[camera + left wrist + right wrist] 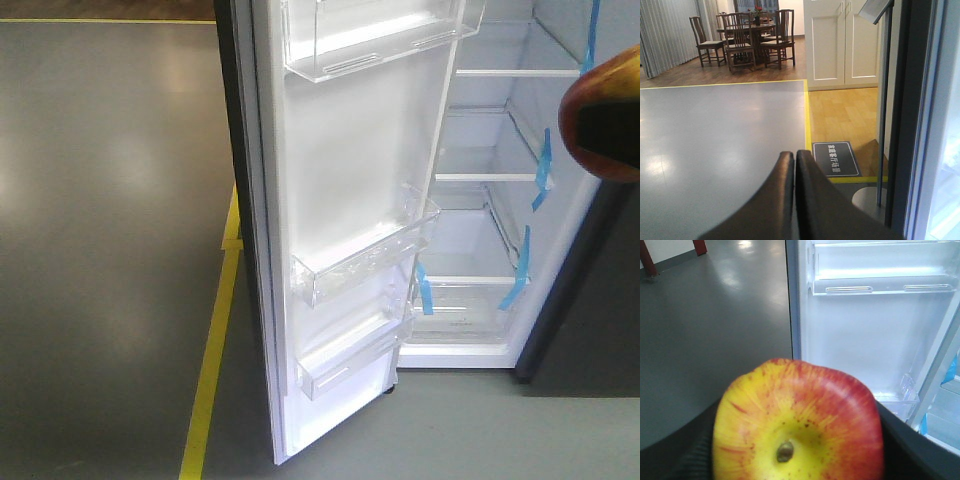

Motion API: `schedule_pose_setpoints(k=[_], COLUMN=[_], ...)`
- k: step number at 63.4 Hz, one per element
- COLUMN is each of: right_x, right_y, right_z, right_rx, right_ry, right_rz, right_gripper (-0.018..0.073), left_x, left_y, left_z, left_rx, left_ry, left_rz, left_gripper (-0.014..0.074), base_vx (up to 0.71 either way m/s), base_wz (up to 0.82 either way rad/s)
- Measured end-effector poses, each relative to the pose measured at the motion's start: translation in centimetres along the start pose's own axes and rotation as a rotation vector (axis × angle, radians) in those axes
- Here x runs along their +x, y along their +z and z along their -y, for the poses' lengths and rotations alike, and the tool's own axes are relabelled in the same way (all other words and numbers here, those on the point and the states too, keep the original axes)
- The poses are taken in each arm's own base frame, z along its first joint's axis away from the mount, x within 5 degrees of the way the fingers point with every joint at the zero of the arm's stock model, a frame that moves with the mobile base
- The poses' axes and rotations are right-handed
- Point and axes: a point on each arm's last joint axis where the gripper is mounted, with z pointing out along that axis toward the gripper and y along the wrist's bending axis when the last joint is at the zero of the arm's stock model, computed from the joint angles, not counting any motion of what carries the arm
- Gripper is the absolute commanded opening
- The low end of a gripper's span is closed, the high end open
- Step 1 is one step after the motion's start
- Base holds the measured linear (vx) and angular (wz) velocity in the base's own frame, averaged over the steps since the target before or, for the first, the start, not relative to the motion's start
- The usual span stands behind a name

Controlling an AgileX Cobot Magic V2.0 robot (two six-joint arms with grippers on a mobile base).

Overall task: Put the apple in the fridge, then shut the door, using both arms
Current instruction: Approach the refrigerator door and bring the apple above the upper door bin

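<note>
The fridge [480, 235] stands open at the right of the front view, with white inner walls, glass shelves and blue tape strips. Its door [350, 200] is swung wide open toward me, showing the white lining and clear bins. My right gripper [797, 450] is shut on the apple [800, 425], red and yellow with the stem dimple facing the camera, in front of the door lining [860, 335]. The apple [590, 105] also shows at the right edge of the front view, level with the upper shelves. My left gripper [795, 154] is shut and empty beside the door's dark edge [902, 125].
A yellow floor line [215, 350] runs along the grey floor left of the door. In the left wrist view there is a black floor mat [836, 159], a pole on a round base [867, 200], white cabinets [840, 42] and a dining table with chairs [747, 35] far off.
</note>
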Motion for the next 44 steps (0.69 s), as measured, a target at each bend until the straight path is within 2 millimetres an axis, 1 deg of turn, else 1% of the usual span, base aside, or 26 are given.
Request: schedule_pose_setpoints(k=[44], right_x=[0.00], right_y=[0.00], right_z=[0.00], right_rx=[0.000], right_ry=[0.000], right_rz=[0.000], right_gripper=[-0.0006], left_x=[0.00], left_y=[0.00], left_z=[0.00], left_rx=[0.000], left_ry=[0.000], left_rz=[0.000], left_gripper=[-0.0006], base_vx=[0.11], base_wz=[-0.02])
